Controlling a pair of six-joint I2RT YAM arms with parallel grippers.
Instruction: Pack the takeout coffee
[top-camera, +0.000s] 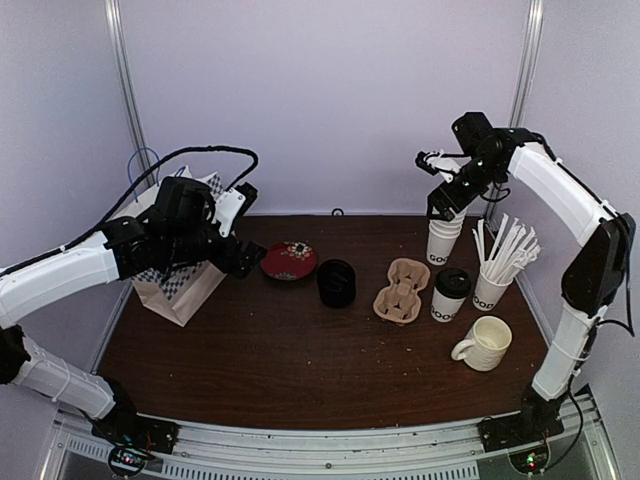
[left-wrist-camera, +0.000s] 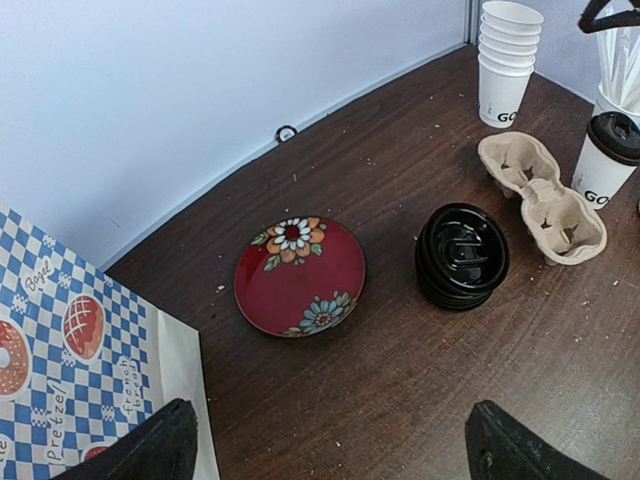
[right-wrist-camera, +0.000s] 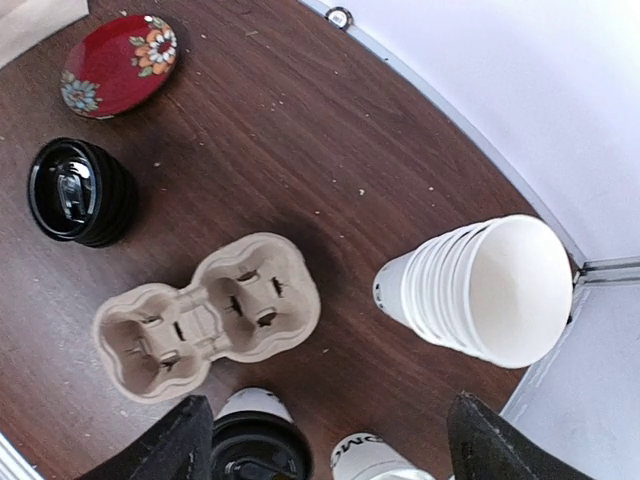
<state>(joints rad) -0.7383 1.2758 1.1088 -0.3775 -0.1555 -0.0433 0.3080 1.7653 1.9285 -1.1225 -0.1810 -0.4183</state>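
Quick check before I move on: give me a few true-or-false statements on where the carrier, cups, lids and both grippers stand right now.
1. Both pockets of the pulp carrier are empty. True.
2. The right gripper grips a cup. False: it is open over the stack of lidless cups and holds nothing.
3. One lidded cup stands on the table beside the carrier. True.
4. The black lids sit on the red plate. False: they are stacked on the table, apart from the plate.
5. The left gripper is open. True.
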